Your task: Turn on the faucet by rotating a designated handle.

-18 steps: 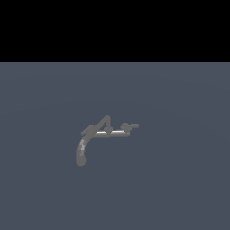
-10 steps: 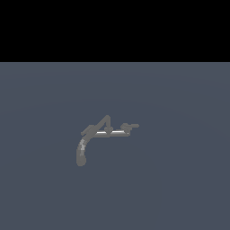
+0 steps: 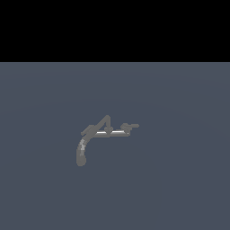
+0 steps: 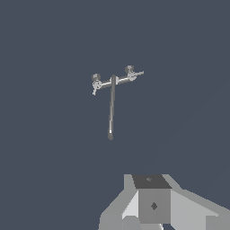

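A flat, plain slate-blue floor (image 3: 179,188) fills the scene, running from the near edge back to a straight far edge. It bears no marks, seams or pattern, only a very faint lighter sheen across its middle. Beyond the far edge lies a solid black background (image 3: 115,29), spanning the exterior view from its left to its right. In the wrist view the same slate-blue surface (image 4: 45,170) fills nearly the whole picture, evenly shaded.
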`<state>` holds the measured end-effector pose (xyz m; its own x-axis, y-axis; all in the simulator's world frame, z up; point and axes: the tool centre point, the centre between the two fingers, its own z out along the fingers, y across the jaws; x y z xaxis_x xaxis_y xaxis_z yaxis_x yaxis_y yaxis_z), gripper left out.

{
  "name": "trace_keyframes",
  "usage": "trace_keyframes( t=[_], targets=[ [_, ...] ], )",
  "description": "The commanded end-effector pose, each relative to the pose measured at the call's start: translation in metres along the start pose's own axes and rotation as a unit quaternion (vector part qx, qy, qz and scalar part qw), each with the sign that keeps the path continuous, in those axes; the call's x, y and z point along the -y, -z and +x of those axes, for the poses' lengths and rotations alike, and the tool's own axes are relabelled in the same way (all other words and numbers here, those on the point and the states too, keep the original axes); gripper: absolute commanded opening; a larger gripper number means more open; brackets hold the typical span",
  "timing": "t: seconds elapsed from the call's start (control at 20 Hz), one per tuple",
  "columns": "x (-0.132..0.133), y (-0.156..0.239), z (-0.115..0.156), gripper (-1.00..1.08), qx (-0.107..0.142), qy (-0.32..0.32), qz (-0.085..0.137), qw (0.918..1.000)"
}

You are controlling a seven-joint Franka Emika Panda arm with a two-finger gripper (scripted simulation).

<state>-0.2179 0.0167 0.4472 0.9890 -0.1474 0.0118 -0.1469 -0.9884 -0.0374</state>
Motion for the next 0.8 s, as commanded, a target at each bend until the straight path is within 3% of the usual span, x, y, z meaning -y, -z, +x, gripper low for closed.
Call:
trace_keyframes(
  t=[0.0, 0.35, 0.75],
  targets=[
    [0.005, -0.015, 0.009, -1.0, 0.0, -0.027, -0.001, 0.9996],
    [0.017, -0.066, 0.04, -1.0, -0.001, -0.115, -0.002, 0.9933],
    [0.023, -0.125, 0.08, -1.0, -0.002, -0.217, -0.004, 0.9761]
  ],
)
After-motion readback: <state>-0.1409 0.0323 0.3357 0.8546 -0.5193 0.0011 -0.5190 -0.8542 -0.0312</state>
